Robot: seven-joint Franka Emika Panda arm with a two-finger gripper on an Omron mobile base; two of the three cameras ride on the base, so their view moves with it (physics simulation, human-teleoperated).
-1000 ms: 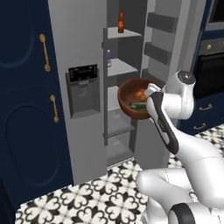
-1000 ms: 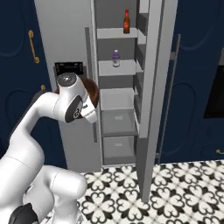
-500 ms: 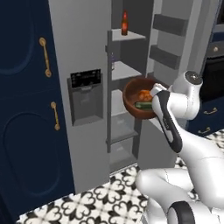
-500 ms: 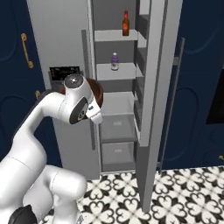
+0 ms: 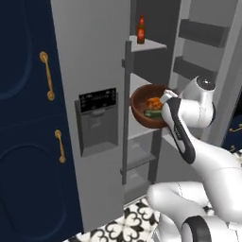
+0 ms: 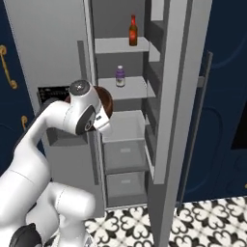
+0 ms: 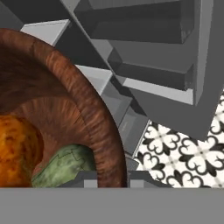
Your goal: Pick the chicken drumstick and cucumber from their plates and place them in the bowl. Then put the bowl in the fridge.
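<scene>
The reddish-brown wooden bowl (image 5: pixel 143 112) hangs in the air in front of the open fridge (image 5: pixel 90 56), level with its middle shelves. Inside it lie the golden-orange chicken drumstick (image 5: pixel 154 102) and the green cucumber (image 5: pixel 153 114). My gripper (image 5: pixel 164 105) is shut on the bowl's right rim. In the hand view the bowl's rim (image 7: pixel 103 127) runs between my fingertips, with the drumstick (image 7: pixel 17 148) and the cucumber (image 7: pixel 65 165) just inside it. From the right the bowl (image 6: pixel 107 101) peeks out behind my arm. The plates are out of view.
The fridge's right door (image 6: pixel 176 96) stands open with door bins. A red bottle (image 6: pixel 133 30) is on the top shelf and a small bottle (image 6: pixel 120 76) on the shelf below. Drawers (image 6: pixel 125 154) sit lower. The dispenser door (image 5: pixel 98 100) is closed; navy cabinets (image 5: pixel 23 118) flank it.
Both base views have shifted and the fridge has grown larger, so the base has driven closer. The bowl stays in my grip, now nearer the shelves.
</scene>
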